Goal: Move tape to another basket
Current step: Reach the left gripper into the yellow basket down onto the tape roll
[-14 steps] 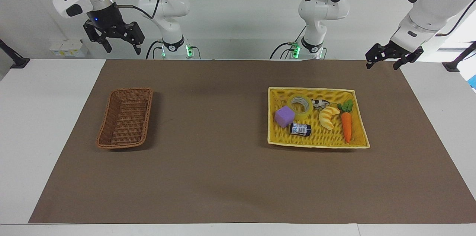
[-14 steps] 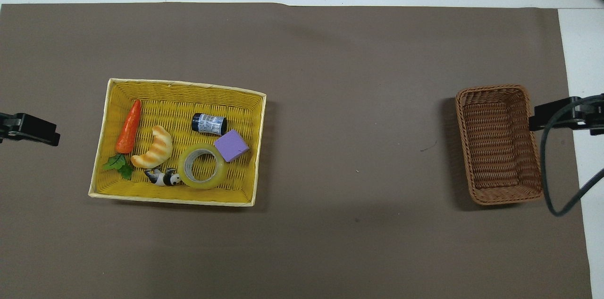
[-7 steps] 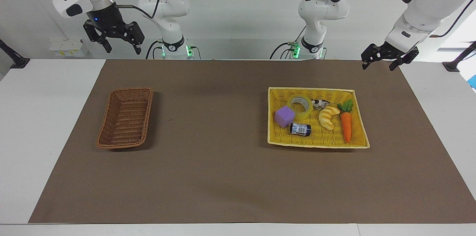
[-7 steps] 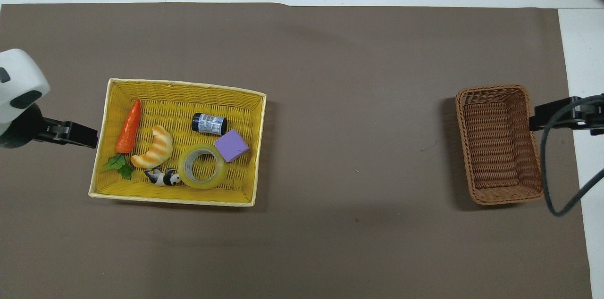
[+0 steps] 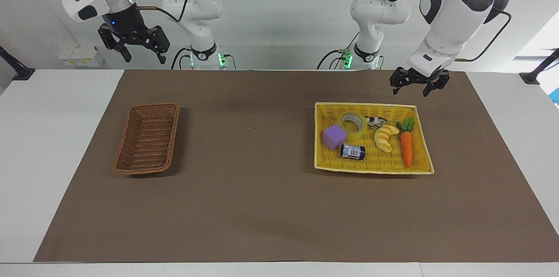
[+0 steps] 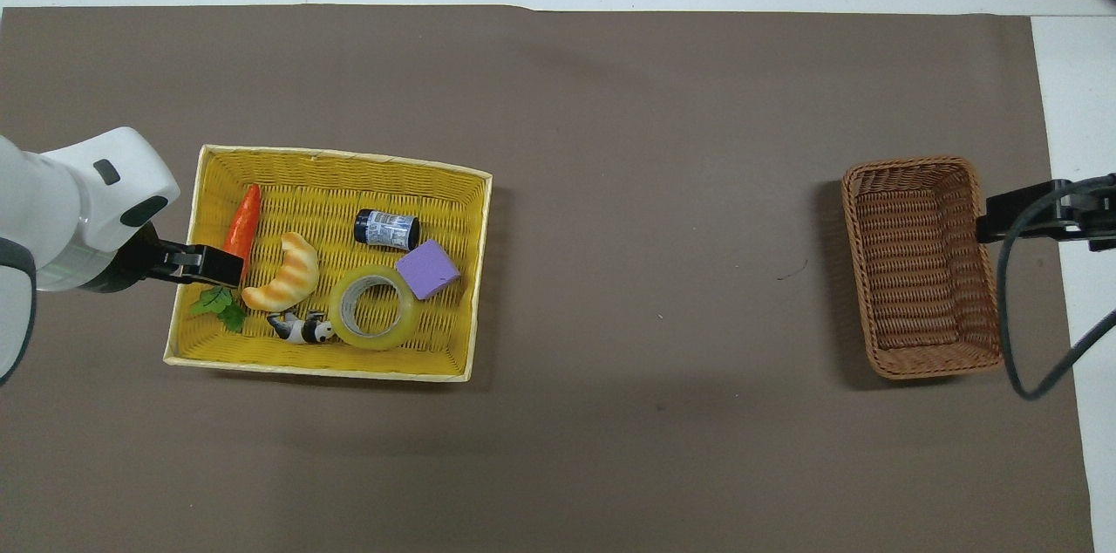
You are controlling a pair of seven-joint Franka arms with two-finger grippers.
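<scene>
Your left gripper [image 5: 415,88] hung fingers apart above the yellow tray [image 5: 419,137].
The tape [image 5: 352,124] lay in it; your right gripper [image 5: 133,47] waited spread, the basket [image 5: 148,138] empty.

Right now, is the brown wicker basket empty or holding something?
Empty. The basket shows only bare weave inside; the tape lies in the yellow tray.

Your facing camera sits high across the table, looking back at both arm bases. Your overhead camera looks steeply down from the robots' end (half a turn from the first). Both take in the brown mat [image 5: 270,207], the yellow tray [image 5: 371,167] and the basket [image 6: 920,365].
</scene>
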